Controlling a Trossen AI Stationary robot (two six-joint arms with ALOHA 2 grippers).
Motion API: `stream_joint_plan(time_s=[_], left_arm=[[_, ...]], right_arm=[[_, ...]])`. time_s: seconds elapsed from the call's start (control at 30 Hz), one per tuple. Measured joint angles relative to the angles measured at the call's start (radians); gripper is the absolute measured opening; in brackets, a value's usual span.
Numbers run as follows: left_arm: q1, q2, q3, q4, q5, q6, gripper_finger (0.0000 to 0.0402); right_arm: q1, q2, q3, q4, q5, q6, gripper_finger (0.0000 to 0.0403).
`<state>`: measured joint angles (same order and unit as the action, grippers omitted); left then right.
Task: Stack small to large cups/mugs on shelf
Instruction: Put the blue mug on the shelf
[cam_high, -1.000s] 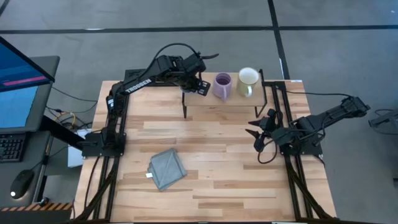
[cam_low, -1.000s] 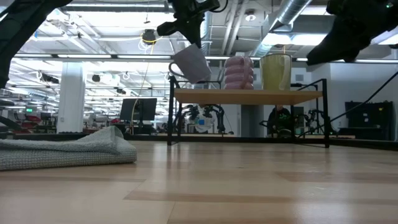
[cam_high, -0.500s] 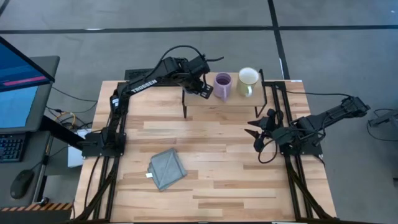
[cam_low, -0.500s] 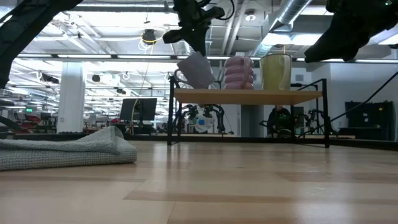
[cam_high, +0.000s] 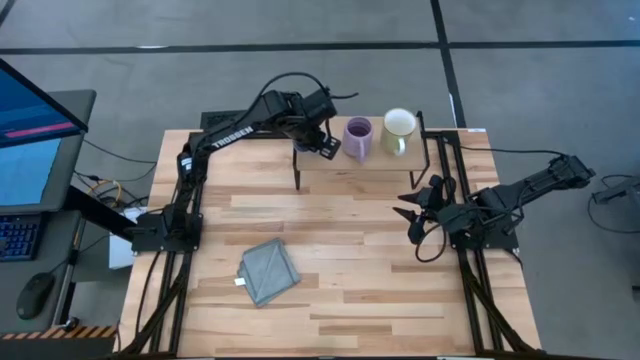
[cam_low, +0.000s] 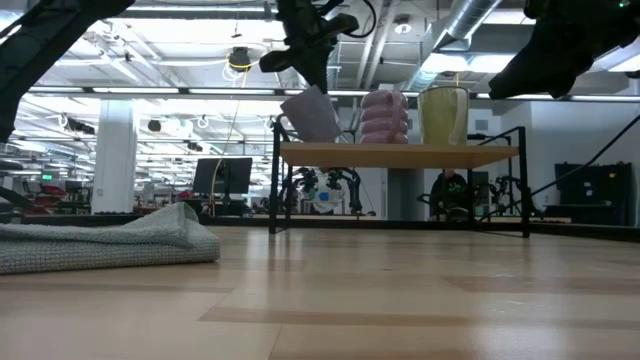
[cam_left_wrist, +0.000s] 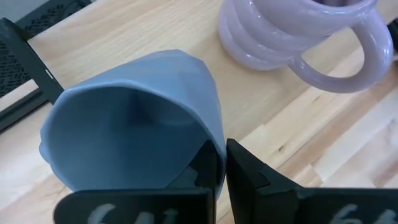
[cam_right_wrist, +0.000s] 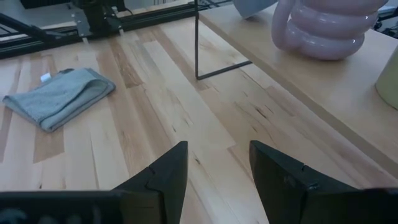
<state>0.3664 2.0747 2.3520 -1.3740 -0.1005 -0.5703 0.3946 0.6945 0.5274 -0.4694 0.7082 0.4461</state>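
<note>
A dusty blue mug (cam_left_wrist: 130, 124) hangs tilted over the left end of the shelf (cam_low: 400, 155), with my left gripper (cam_high: 325, 140) shut on it. Next to it on the shelf stands the ribbed lavender mug (cam_high: 357, 138), and the cream mug (cam_high: 399, 130) stands to the right of that. My right gripper (cam_high: 405, 205) waits open above the table, in front of the shelf's right end, with nothing between its fingers. My left gripper grips the blue mug's wall at the rim (cam_left_wrist: 211, 146), one finger inside the mug and one outside. The fingers slant down from above. The mug hangs tilted (cam_low: 312, 115), mouth up toward the gripper, base just over the shelf board; I cannot tell whether it touches.
A folded grey-blue cloth (cam_high: 270, 272) lies on the tabletop near the front, left of the middle. The shelf stands on thin black legs (cam_right_wrist: 196, 43) at the table's far side. Bare wood lies between the cloth and the shelf.
My left gripper has sunk toward the shelf's left end and shifted a little toward the lavender mug, still shut on the blue mug. The mug has come down with it, tilted, from well above the board to just over it.
</note>
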Motion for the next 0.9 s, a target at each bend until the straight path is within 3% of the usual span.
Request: stream_joint_plan(time_s=[0.9], left_arm=[[0.016, 0.000, 0.001, -0.014, 0.043, 0.034, 0.0011]], right_arm=[[0.000, 0.000, 0.000, 0.009, 0.003, 0.000, 0.0193]])
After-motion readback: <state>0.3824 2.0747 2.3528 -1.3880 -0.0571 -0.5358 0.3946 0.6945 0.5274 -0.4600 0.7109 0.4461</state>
